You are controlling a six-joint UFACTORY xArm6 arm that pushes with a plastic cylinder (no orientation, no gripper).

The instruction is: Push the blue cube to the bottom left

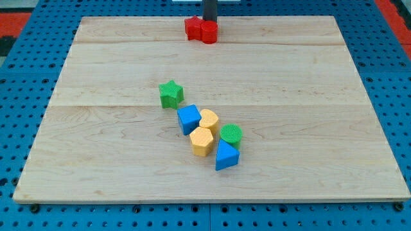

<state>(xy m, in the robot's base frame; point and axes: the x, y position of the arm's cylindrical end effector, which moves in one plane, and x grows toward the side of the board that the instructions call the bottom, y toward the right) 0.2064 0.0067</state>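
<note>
The blue cube (188,119) lies near the board's middle, just below the green star (171,94). It touches a yellow block (209,120) on its right, and a yellow hexagon (201,141) sits just below that. My tip (210,22) is at the view's top, right behind the two red blocks (201,29), far above the blue cube. The rod's lower end is partly hidden by the red blocks.
A green cylinder (231,135) and a blue triangle block (225,156) sit to the lower right of the yellow blocks. The wooden board (96,160) rests on a blue pegboard surface (19,96).
</note>
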